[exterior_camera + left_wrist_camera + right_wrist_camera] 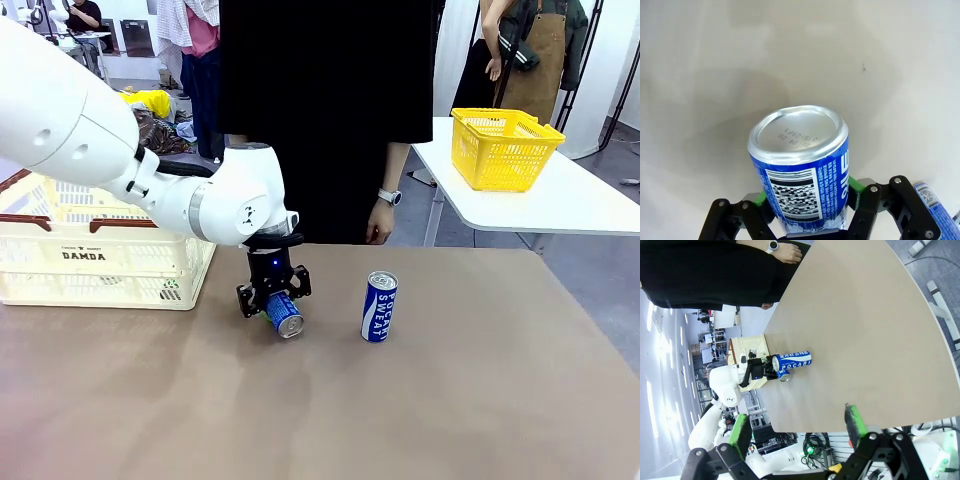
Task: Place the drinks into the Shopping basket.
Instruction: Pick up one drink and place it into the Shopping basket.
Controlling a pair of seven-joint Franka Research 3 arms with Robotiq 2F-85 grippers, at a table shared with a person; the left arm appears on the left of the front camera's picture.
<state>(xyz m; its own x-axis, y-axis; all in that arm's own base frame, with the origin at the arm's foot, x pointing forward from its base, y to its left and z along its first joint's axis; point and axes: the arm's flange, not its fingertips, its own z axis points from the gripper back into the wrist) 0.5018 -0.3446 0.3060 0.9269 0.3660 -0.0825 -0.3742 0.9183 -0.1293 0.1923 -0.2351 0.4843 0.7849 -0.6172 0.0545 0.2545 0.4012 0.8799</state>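
Pocari Sweat can (283,313): clamped between left fingers (875,200). Second can (380,306): stood upright beside them. Right fingers (855,425): held wide.

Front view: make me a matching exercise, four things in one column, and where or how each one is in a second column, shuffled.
Things:
1. left blue can
2. right blue can
3. DAMDA shopping basket
4. yellow mesh basket

Places or states:
a. on the white table behind
b. standing upright, untouched
c. tilted, gripped by the left hand
d. on the brown table's left side

Pairs: 1-c, 2-b, 3-d, 4-a.
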